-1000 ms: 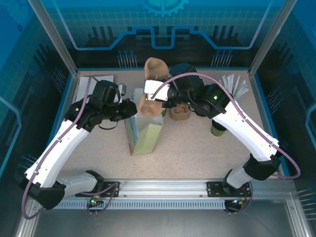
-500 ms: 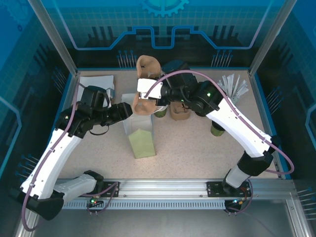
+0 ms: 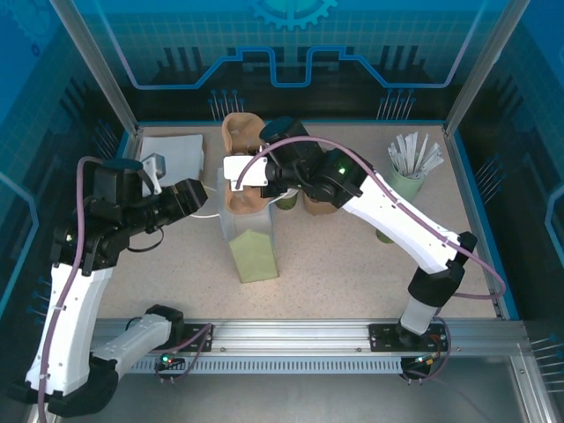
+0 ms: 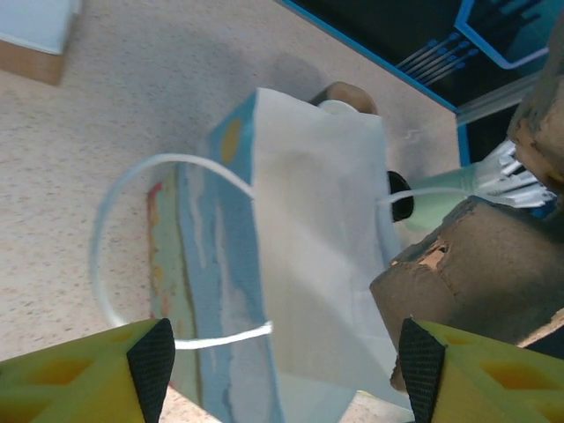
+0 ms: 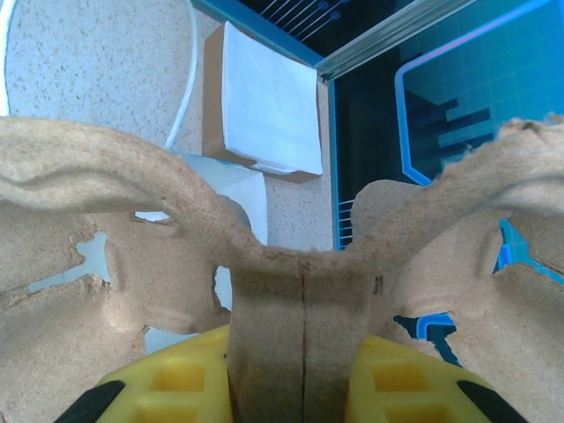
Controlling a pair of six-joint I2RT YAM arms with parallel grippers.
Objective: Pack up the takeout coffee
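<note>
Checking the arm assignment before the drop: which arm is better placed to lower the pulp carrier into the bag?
Right. The right gripper is shut on the pulp carrier, held at the bag's mouth; the left gripper is open beside the bag, holding nothing.

No words, numbers or brand marks can be read. The tall white paper bag with pale blue and green printed sides [image 4: 308, 264] bears coloured patterning without legible lettering. At top centre of the overhead view, the blue back panel [image 3: 397, 44] carries a partial gear emblem [image 3: 293, 11] and line graphics, untexted.
</note>
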